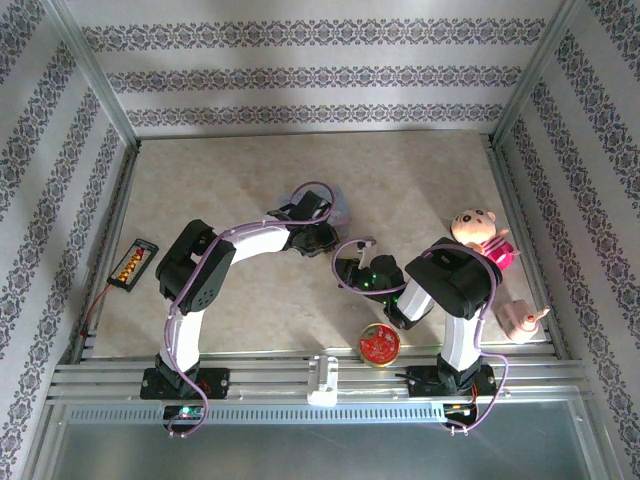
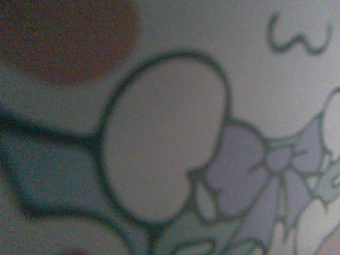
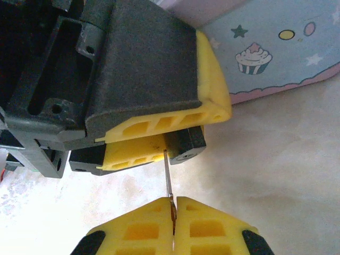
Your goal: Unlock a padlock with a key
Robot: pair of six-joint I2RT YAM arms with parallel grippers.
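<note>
In the right wrist view my right gripper [image 3: 173, 201] is shut on the key [image 3: 168, 178]. Its thin blade points up at the padlock [image 3: 187, 144]. The padlock's small black body is pinched between the yellow fingers [image 3: 159, 125] of my left gripper [image 3: 194, 133]. The key's tip touches the left edge of the padlock, beside the lower finger and just left of the round keyhole. From above, the left gripper [image 1: 325, 238] and right gripper [image 1: 350, 272] meet at mid-table. The shackle is hidden.
A pastel tin [image 1: 341, 208] with cupcake prints [image 3: 276, 48] lies just behind the grippers; its drawing [image 2: 159, 143] is blurred and very close to the left wrist camera. A red-and-gold tin [image 1: 380, 345], a pink plush [image 1: 480, 235], a small pink toy [image 1: 522, 320] and a black battery holder [image 1: 133, 264] lie around.
</note>
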